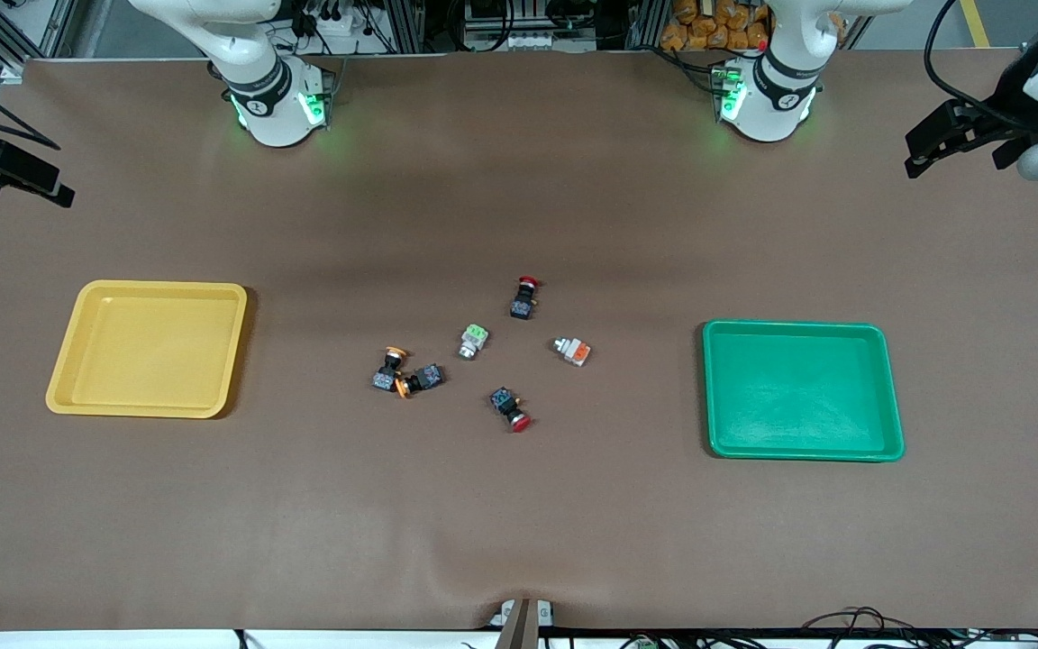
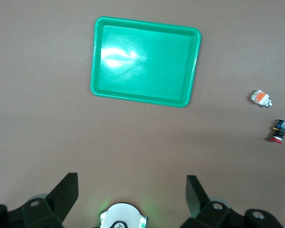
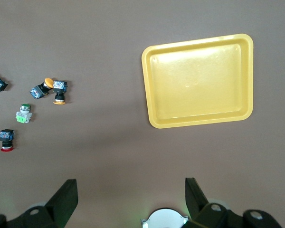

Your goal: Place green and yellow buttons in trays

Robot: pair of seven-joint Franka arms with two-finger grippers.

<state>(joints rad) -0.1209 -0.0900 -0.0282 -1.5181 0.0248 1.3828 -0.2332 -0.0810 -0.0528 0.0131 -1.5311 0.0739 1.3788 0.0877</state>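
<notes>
Mid-table, buttons (image 1: 474, 341) lie between yellow tray (image 1: 68, 379) and green tray (image 1: 888, 397); both end effectors, left (image 2: 132, 190) and right (image 3: 131, 190), hang wide, well apart from them.

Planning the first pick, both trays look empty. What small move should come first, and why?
Probably bring the open left gripper down over the white-silver switch with the orange block: it lies apart from the others, nearest the green plastic tray. The open right gripper waits.
</notes>
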